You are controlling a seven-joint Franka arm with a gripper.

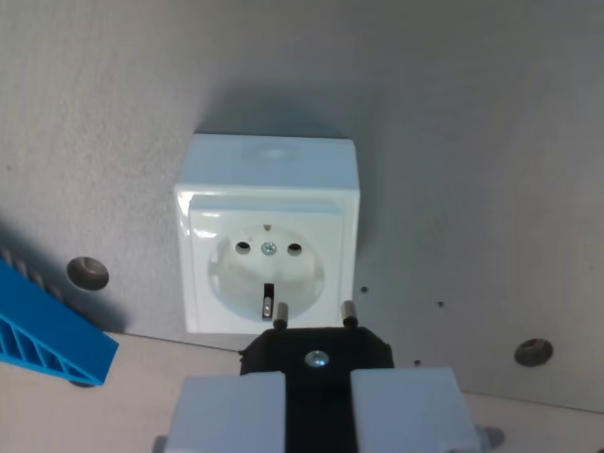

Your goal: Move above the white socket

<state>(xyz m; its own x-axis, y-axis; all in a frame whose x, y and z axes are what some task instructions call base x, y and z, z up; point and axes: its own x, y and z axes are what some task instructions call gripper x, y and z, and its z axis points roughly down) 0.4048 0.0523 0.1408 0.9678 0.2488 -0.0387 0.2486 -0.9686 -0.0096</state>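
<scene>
Holding a black plug (317,353) clamped in the gripper (318,415), I see the white socket (267,243) fixed on the counter (472,142), just ahead. Rigid glossy plastic, immovable; no grasp needed, pins hover at its lower edge.

Gripper (317,401) at the bottom edge of the wrist view, two pale fingers (226,411) side by side, closed on a black plug (317,354).
</scene>
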